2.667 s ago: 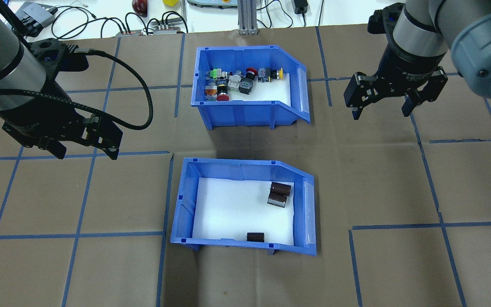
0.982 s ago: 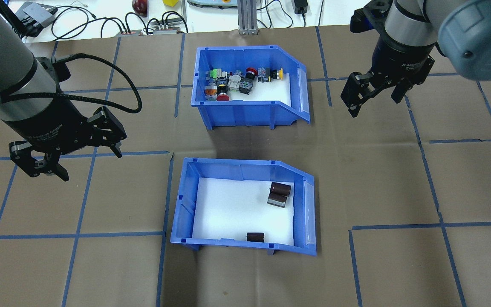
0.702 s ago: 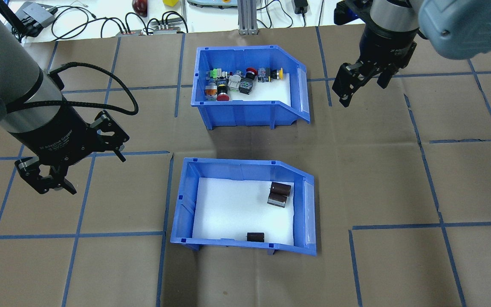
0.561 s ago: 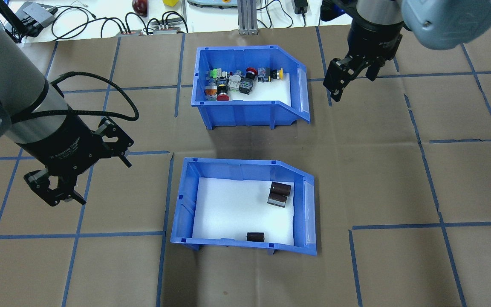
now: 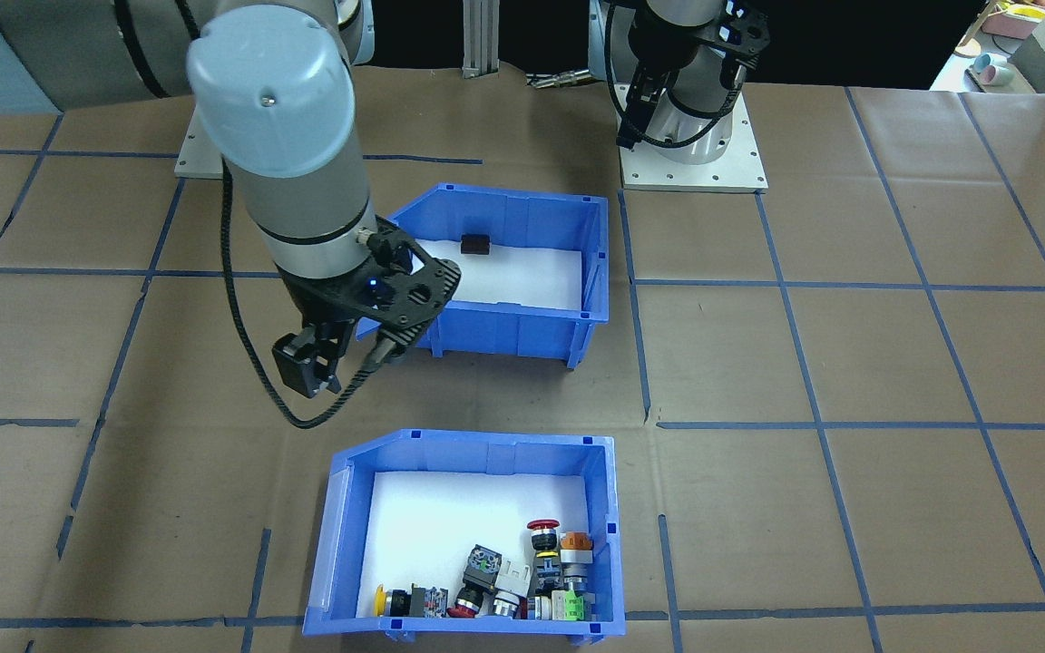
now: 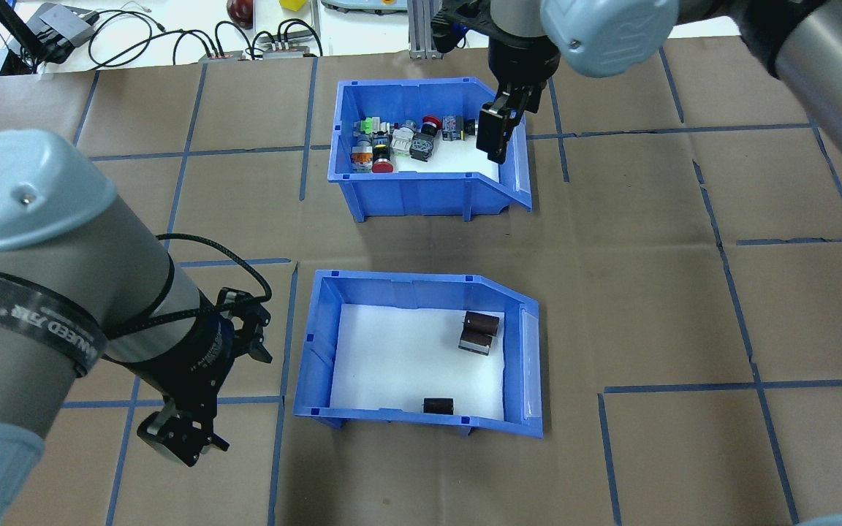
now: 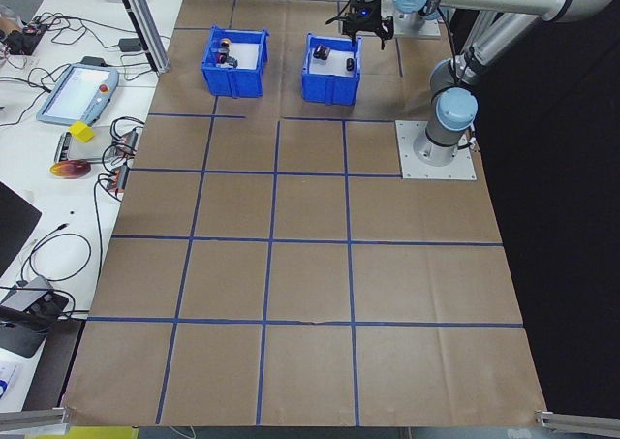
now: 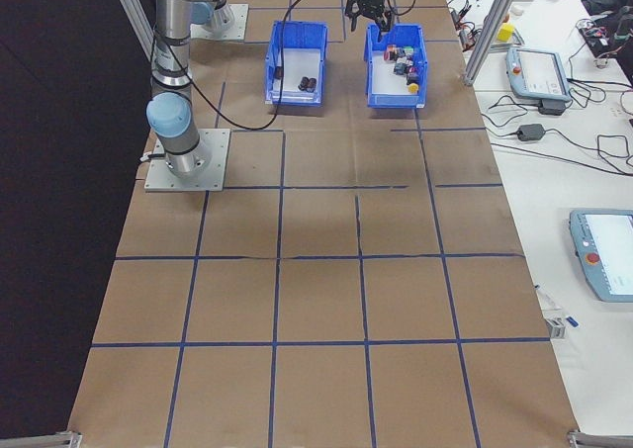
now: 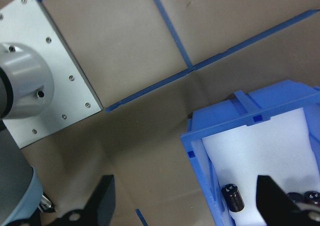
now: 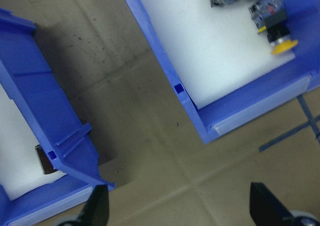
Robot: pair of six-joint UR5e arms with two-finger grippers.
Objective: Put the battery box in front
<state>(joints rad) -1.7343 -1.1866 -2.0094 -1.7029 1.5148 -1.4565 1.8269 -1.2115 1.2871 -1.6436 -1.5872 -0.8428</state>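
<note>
Front-facing view: battery box (image 5: 495, 331) sits on the bench on the robot's side. The button box (image 5: 468, 440) is on the operators' side. Right tool (image 5: 341, 358) hangs over the gap between them, just off the battery box's corner. Left tool is at the top of this view.

Overhead: battery box (image 6: 304, 365) lies with its long axis across the view, low open front toward the robot's right. Left tool (image 6: 180, 442) hangs just beside its closed back wall, apart from it. Right tool (image 6: 498, 135) reads here as over the open end of the button box (image 6: 421, 193).

Side views: too small to judge either tool; battery box (image 7: 331, 66) is the bin nearer the robot.

Left wrist: fingers (image 9: 102, 201) spread wide with nothing between them. Corner of the battery box (image 9: 200, 151) lies ahead, a dark battery (image 9: 232, 196) inside.

Right wrist: fingers (image 10: 262, 203) likewise spread and empty. Battery box (image 10: 45, 111) is to one side, button box (image 10: 170, 76) to the other.

Judgement: the left tool looks nearer a graspable wall, and the move turns on taking the back wall across the box's long axis.
</note>
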